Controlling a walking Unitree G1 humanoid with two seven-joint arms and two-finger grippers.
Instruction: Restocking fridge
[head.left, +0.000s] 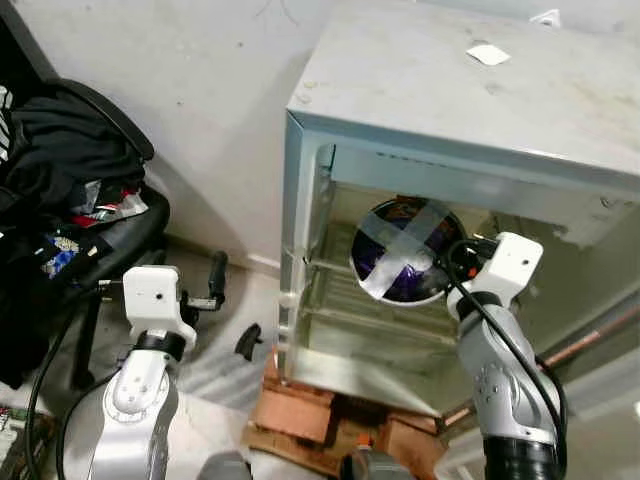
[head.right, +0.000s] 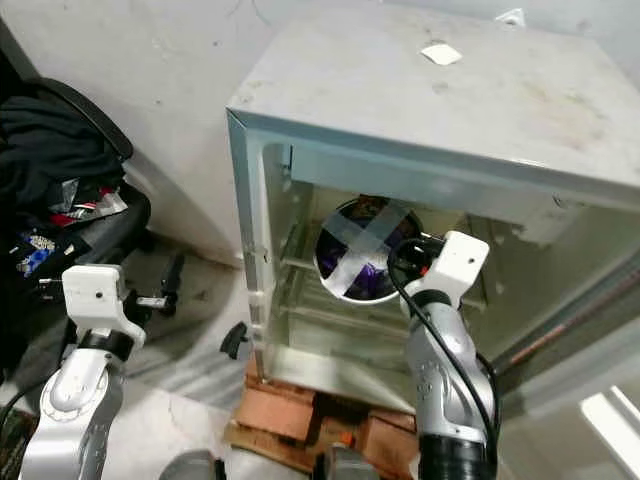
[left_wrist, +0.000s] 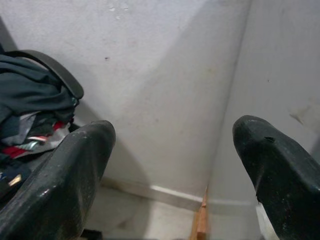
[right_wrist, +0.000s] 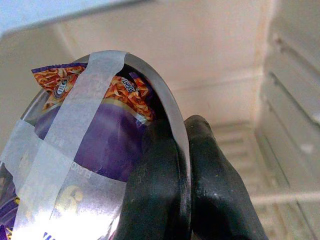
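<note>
Taped bowl going into the fridge

The right gripper (right_wrist: 182, 165) is pinching the taped metal bowl's (head.left: 405, 250) rim inside the fridge (head.left: 450, 90); the left gripper (left_wrist: 172, 165) is hanging spread.

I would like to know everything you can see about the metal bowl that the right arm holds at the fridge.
The metal bowl is round and shiny, with a thin rim. Two strips of pale tape cross over its open top in an X. Under them lies a purple packet with orange noodle pictures. The bowl is tipped so that its mouth faces the camera. It is inside the open fridge, near the upper shelf. The right claw is shut on its rim, one finger inside and one outside.
</note>
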